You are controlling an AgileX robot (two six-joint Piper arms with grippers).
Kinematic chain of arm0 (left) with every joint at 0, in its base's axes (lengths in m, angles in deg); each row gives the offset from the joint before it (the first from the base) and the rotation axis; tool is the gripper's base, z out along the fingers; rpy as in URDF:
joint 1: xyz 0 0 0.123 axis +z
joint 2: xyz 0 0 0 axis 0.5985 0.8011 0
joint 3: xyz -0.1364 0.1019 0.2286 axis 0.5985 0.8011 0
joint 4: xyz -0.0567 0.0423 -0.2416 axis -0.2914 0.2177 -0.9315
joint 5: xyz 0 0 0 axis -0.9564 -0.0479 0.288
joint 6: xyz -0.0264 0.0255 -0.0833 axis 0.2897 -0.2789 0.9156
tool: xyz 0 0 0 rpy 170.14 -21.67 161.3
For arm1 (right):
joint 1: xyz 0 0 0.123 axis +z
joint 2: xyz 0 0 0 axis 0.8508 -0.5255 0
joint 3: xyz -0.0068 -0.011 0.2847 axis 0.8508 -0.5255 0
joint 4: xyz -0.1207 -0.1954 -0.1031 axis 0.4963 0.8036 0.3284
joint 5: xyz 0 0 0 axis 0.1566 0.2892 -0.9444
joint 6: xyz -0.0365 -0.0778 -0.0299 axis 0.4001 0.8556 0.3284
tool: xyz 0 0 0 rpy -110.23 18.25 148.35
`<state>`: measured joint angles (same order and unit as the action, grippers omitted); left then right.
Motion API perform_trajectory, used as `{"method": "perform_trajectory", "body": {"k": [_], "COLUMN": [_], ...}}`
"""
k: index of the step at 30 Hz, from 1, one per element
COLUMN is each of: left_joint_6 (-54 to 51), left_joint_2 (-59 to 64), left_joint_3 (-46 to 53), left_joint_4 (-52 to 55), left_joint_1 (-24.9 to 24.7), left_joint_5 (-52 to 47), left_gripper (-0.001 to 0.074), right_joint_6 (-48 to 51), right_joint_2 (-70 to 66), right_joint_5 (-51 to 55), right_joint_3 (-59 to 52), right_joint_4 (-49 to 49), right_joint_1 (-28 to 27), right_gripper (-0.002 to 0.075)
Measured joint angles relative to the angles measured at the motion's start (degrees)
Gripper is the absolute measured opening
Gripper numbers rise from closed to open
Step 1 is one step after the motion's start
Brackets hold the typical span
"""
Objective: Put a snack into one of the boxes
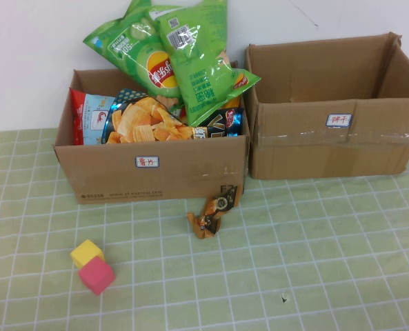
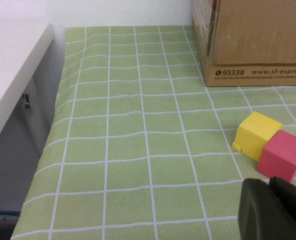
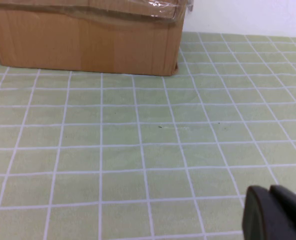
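Not started. Snack packet [image 1: 214, 210] lies on the bench [image 1: 314, 262] against the full left box [image 1: 156, 169], right box [image 1: 335, 148] empty. Left tool [image 2: 272, 210] and right tool [image 3: 277, 212] both parked far from it; I can't tell their state.

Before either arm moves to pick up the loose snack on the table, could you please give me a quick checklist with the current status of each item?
1. Snack packet lies on the cloth in front of the left box, nothing on top: ok.
2. Left box has room: not ok, chip bags already pile above its rim.
3. Right box is open at the top: ok; what is inside: cannot tell.
4. Yellow block and pink block lie apart from the snack: ok.
5. Left hand near the blocks, open or shut: cannot tell.
6. Right hand over bare cloth, open or shut: cannot tell.
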<state>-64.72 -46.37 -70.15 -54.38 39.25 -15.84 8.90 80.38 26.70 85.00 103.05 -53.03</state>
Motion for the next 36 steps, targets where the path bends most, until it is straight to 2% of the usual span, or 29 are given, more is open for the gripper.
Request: {"method": "perform_trajectory", "body": {"k": [36], "left_joint_6": [0.14], "left_joint_2": [0.0], "left_joint_3": [0.0], "left_joint_4": [-0.09], "left_joint_1": [0.0], "left_joint_5": [0.0], "left_gripper": [-0.0001], "right_joint_6": [-0.22], "right_joint_2": [0.0], "right_joint_5": [-0.1], "right_joint_3": [0.0], "right_joint_4": [-3.57], "right_joint_1": [0.0], "right_gripper": [-0.0002]}}
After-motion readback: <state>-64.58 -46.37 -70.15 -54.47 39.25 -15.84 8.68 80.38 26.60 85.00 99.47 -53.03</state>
